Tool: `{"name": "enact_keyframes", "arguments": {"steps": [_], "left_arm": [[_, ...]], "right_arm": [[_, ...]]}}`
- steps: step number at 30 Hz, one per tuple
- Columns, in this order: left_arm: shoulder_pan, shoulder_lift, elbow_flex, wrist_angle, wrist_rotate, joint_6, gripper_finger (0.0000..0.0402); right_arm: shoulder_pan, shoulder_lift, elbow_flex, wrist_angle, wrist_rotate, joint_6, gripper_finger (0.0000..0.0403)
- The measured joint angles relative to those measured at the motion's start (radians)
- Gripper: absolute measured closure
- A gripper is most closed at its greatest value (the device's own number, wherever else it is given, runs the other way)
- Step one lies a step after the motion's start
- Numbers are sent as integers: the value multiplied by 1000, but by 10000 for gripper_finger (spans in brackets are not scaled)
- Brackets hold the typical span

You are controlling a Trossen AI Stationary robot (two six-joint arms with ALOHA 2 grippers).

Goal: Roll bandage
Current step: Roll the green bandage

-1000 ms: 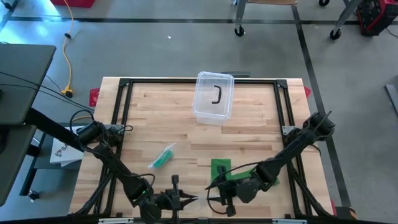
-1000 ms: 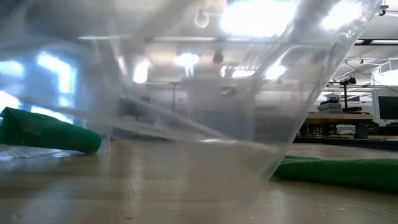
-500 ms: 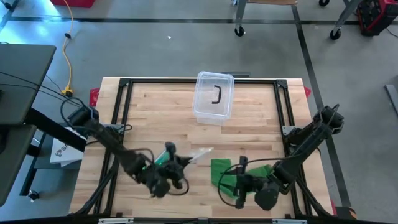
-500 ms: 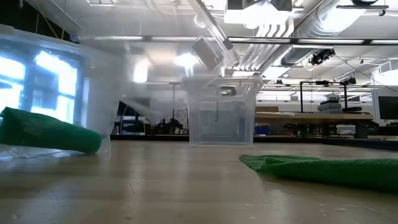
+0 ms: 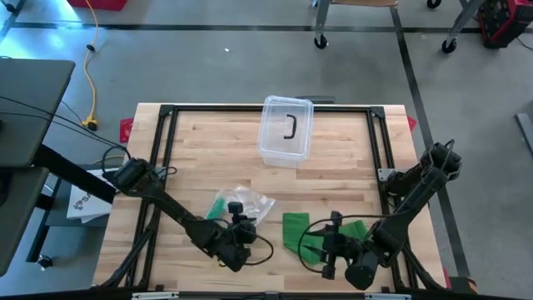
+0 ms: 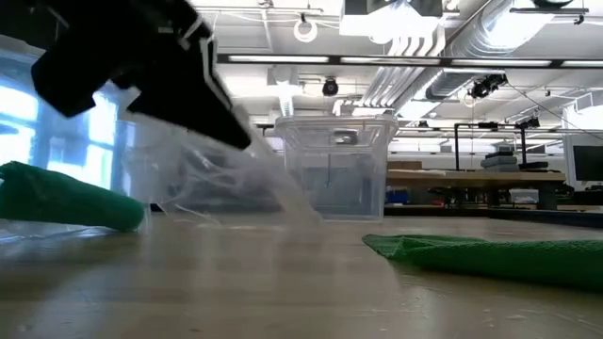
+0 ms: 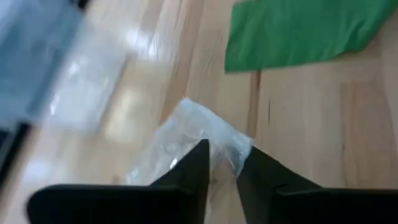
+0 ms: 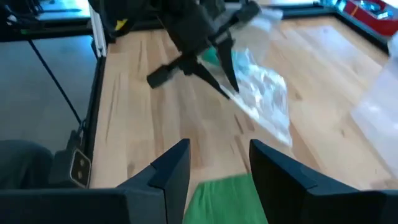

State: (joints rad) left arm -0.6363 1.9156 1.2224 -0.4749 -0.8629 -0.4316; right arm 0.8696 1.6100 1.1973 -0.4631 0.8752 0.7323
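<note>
Your left gripper (image 5: 239, 208), fingers narrow, letting go of clear wrapper (image 5: 252, 203) at table centre. Green bandage (image 5: 298, 230) at 5 o'clock, under your right gripper (image 5: 333, 223), fingers apart, empty.

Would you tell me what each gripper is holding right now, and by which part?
The left gripper is letting go of the clear plastic bag. The right gripper is open, empty, above the green bandage.

Both arms (image 5: 166, 204) are matte black, built of slim tubular links with bulkier joints. Thin black cables loop beside each wrist. The fingers (image 8: 171, 171) are flat, dark, tapering blades with squared edges.
</note>
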Motion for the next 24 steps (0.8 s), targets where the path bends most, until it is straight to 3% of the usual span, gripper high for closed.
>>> {"name": "enact_keyframes", "arguments": {"steps": [4, 10, 15, 21, 24], "left_arm": [[2, -10, 0, -62, 17, -162, 285], [-2, -94, 13, -96, 13, -251, 239], [-20, -172, 26, -66, 12, -359, 239], [-65, -183, 26, 10, -45, -475, 251], [-98, -170, 25, 41, -61, -528, 256]], "right_arm": [[14, 0, 0, -76, -5, 110, 248], [28, 13, -1, -180, -43, 326, 248], [39, 34, -2, -318, -224, 532, 248], [95, 55, -2, -620, -499, 947, 248], [144, 55, -2, -774, -564, 1163, 248]]}}
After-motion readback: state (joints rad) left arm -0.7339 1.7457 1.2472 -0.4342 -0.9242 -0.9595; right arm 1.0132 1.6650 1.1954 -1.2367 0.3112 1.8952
